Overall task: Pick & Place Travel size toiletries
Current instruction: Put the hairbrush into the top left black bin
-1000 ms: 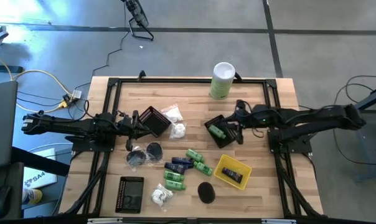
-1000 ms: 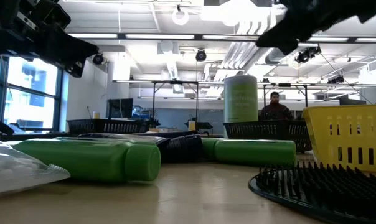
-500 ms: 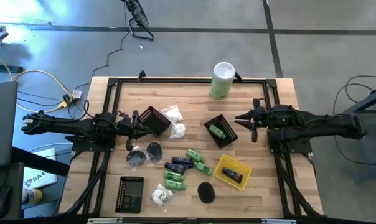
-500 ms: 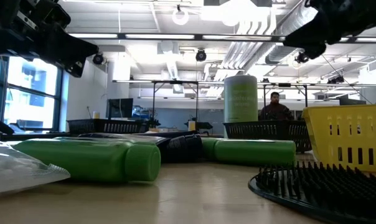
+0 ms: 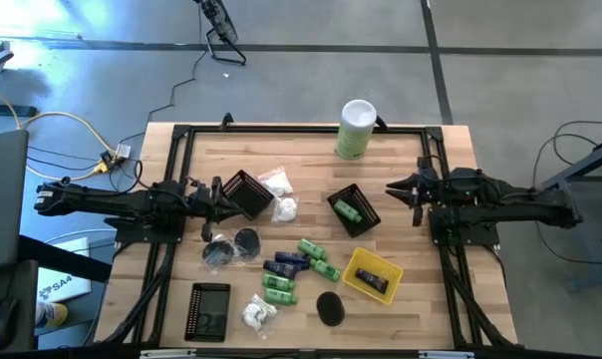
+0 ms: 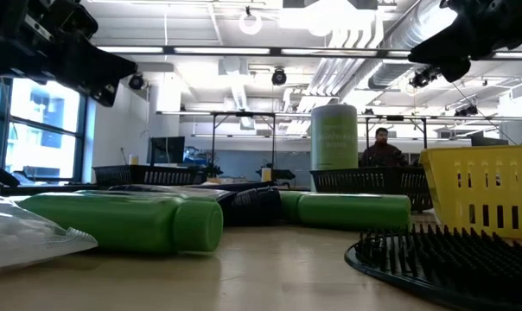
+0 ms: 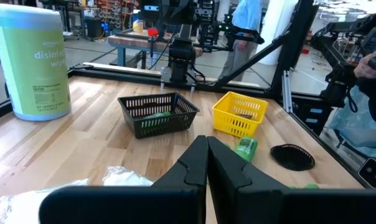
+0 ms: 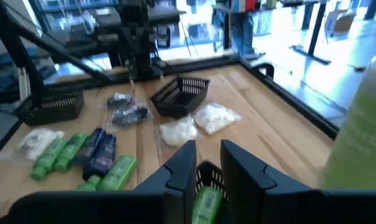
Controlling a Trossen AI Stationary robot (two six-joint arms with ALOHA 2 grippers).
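Toiletries are mostly still loose: one green bottle [image 5: 348,211] lies in the black basket [image 5: 364,223] at centre-right, one dark item sits in the yellow basket [image 5: 357,274] toward 5 o'clock, while the green bottles, navy tubes [image 5: 286,263], discs and packets remain scattered mid-table. Right gripper [image 5: 405,189] hovers at 3 o'clock, fingers slightly apart, empty; left gripper [image 5: 217,192] waits at 9 o'clock, fingers together

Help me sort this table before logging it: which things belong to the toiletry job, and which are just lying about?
Job:
green bottles
navy tubes
white packets
black discs
black basket holding one green bottle
yellow basket

Lying about:
tall wipes canister
cables beside the table
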